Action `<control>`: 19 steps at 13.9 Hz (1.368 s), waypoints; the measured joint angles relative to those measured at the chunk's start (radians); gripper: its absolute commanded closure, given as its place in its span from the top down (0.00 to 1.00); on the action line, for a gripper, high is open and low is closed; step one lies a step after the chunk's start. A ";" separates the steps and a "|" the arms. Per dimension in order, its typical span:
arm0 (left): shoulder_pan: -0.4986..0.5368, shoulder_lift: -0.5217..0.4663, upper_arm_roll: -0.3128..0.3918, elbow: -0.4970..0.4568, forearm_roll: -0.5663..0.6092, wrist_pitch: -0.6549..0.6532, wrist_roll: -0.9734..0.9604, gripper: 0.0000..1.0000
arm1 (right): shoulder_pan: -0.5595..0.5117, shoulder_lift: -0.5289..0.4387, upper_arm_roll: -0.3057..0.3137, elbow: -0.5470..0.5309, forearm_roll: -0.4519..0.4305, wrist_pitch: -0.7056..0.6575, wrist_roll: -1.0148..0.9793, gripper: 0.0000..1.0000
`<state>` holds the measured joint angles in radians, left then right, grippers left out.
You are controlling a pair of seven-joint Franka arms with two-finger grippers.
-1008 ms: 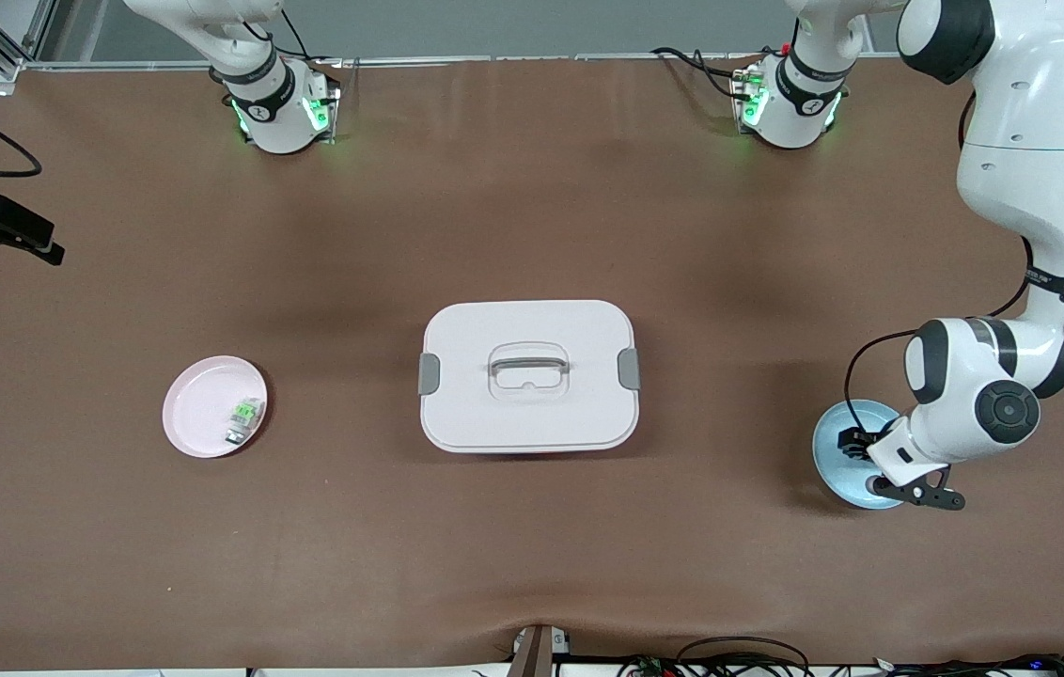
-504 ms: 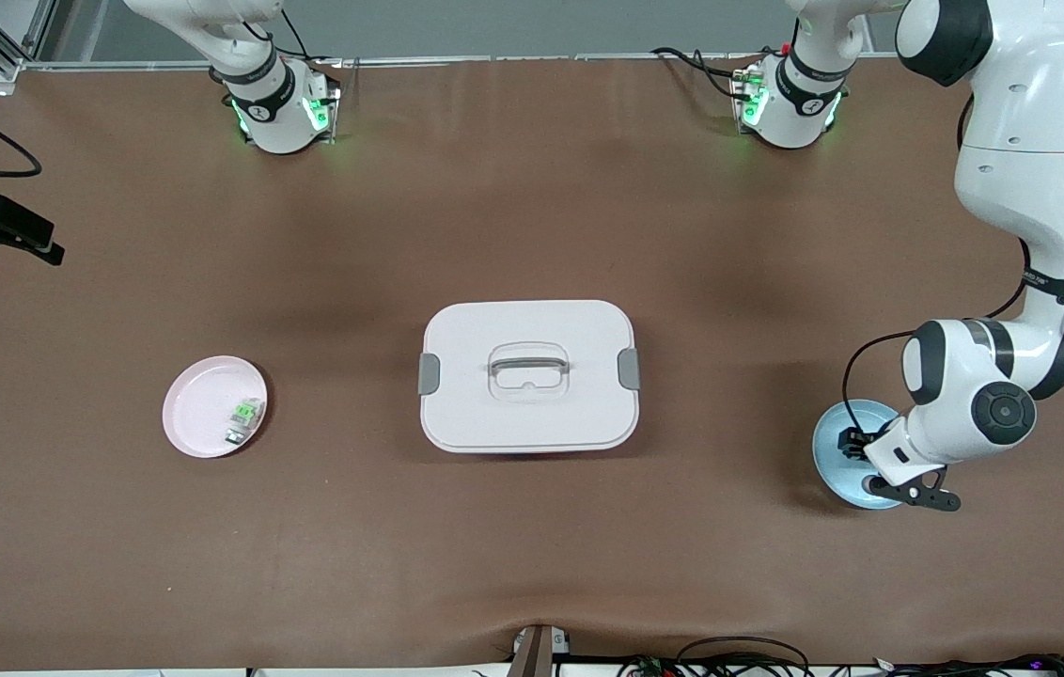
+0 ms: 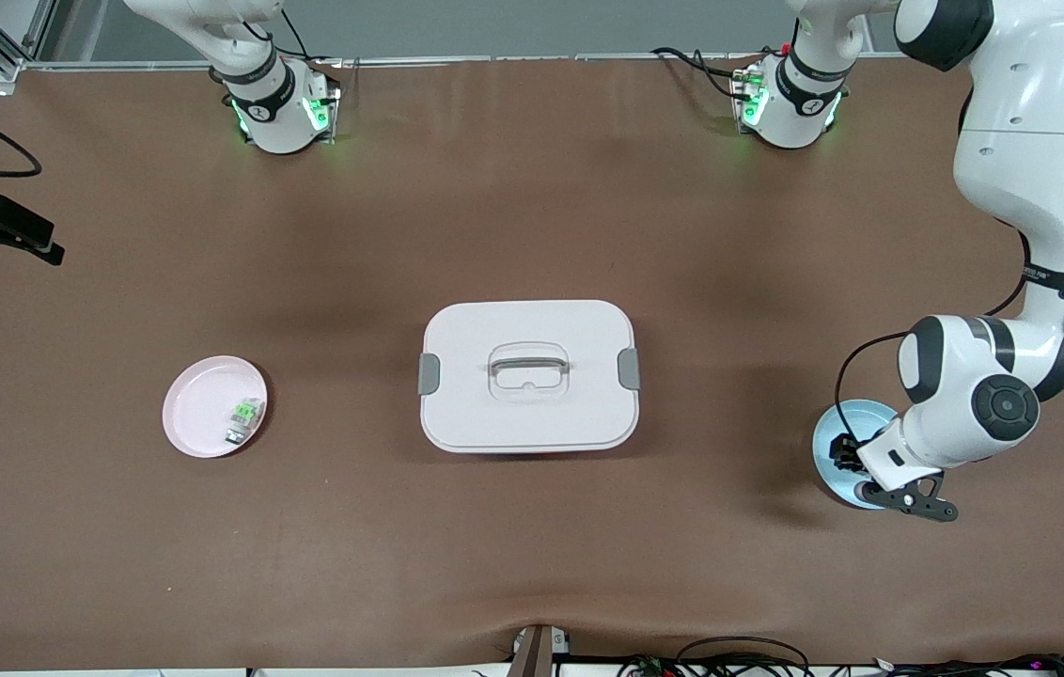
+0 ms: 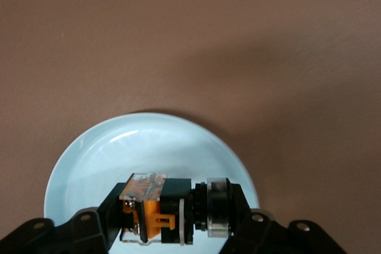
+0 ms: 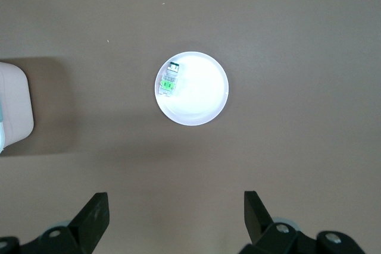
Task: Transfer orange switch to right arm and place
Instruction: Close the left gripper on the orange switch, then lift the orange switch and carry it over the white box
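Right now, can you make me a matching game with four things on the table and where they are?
Things:
1. orange switch
2. green-and-silver part
3. white box
4. right tool

Places or states:
A. lying in the pink plate
B. middle of the table, lid on
C. open, high over the pink plate
D. pinched by the left tool over the blue plate

Pairs: 1-D, 2-A, 3-B, 4-C

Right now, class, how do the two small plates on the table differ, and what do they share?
The blue plate lies toward the left arm's end; the pink plate toward the right arm's end. The left end effector is shut on the orange switch over the blue plate; the green part on the pink plate lies untouched, the right end effector open high above. Both are small, round and shallow.
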<state>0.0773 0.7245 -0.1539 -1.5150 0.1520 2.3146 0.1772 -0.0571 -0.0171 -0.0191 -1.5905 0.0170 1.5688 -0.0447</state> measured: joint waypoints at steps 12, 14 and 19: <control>-0.006 -0.192 -0.240 0.109 -0.309 -0.302 -0.465 0.00 | 0.000 -0.002 -0.001 0.015 0.000 0.003 0.001 1.00; -0.007 -0.203 -0.296 0.128 -0.309 -0.318 -0.592 0.00 | -0.002 -0.002 -0.004 0.016 0.000 0.003 0.001 1.00; -0.009 -0.208 -0.422 0.159 -0.310 -0.318 -0.930 0.00 | -0.004 -0.002 -0.008 0.016 0.001 0.010 0.001 1.00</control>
<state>0.0684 0.5167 -0.5762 -1.3563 -0.1579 1.9967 -0.7524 -0.0616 -0.0189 -0.0275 -1.5744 0.0180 1.5791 -0.0441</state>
